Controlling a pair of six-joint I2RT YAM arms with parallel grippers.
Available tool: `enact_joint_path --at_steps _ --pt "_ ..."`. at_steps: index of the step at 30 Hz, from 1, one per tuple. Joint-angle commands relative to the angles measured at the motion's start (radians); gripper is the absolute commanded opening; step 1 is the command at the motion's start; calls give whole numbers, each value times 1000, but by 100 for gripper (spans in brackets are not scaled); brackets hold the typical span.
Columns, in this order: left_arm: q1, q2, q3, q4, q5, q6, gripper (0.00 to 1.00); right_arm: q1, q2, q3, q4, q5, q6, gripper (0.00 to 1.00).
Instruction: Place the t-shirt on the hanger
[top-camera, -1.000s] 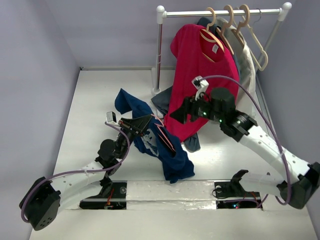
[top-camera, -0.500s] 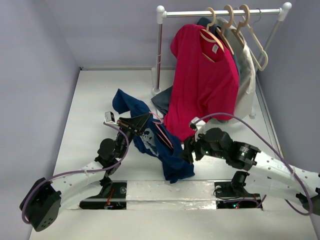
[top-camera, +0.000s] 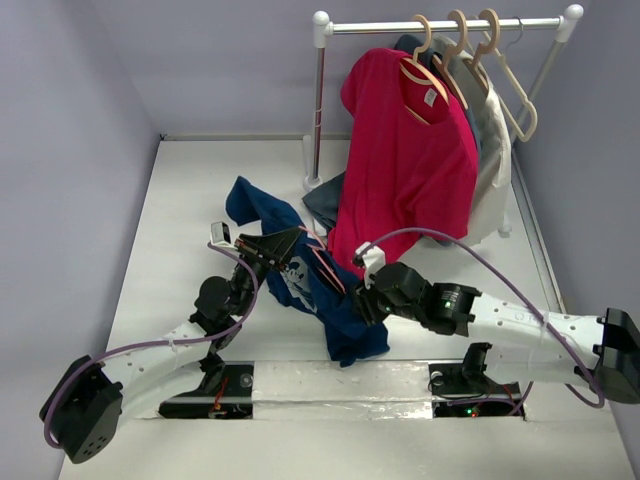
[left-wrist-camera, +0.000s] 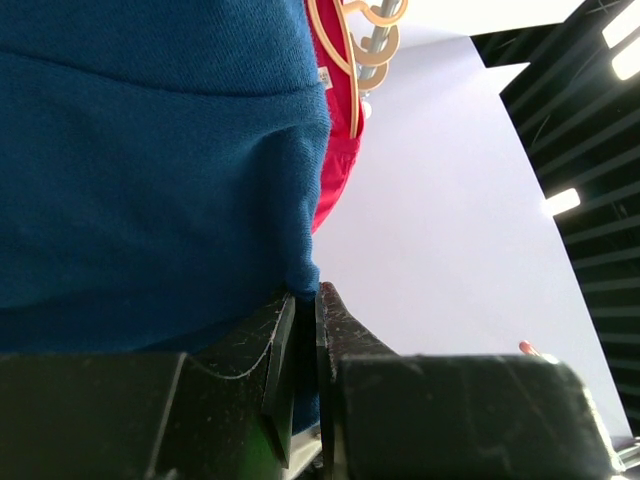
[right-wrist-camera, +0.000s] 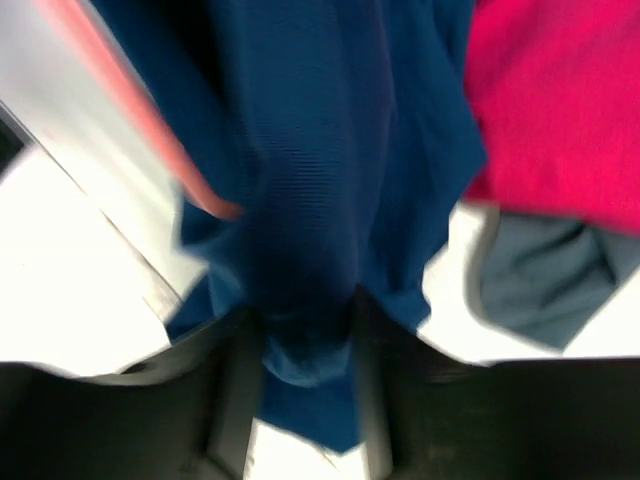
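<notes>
Left fingers (top-camera: 288, 243): they are clenching a fold of the t-shirt (top-camera: 318, 300). In the left wrist view the two dark fingers (left-wrist-camera: 285, 330) are pressing together, with blue cloth pinched between them.
Right fingers (top-camera: 363, 300): they are standing on both sides of a hanging fold of the t-shirt, near its lower part. The right wrist view is blurred, so I cannot tell if they are pressing the cloth or only standing around it.
T-shirt: navy blue, a soft knitted cloth with a fine rib. It is hanging crumpled between the two arms, over the counter (top-camera: 200, 190). One part is spreading to the back left and the lower end is bunching near the front edge. A pale print is showing beside the left fingers.
Hanger (top-camera: 328, 270): a thin pink bar, like wire. It is lying diagonally across the t-shirt and touching the cloth. I cannot make out its hook.
Red shirt (top-camera: 405, 160): it is hanging long and smooth on a thick beige hanger (top-camera: 425, 60), just behind the navy one.
Rack (top-camera: 440, 26): a round white rail with ball-shaped ends, carrying curved beige hangers.
White garment (top-camera: 495, 150): it is hanging behind the red shirt, on the right.
Grey cloth (top-camera: 322, 205): it is lying in folds at the foot of the rack.
Counter: white and smooth.
</notes>
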Motion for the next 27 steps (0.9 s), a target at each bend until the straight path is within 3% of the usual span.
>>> enact_joint_path --at_steps 1,2,8,24,27 --pt "10 -23 44 73 20 11 0 15 -26 37 190 22 -55 39" --pt "10 -26 44 71 20 11 0 15 -26 40 200 35 -58 33" --pt "10 -10 40 87 24 6 0 15 6 78 259 56 -84 30" --pt "10 13 38 108 34 -1 0 15 128 176 401 135 -122 27" --pt "10 5 37 102 29 -3 0 15 137 207 397 143 -141 19"
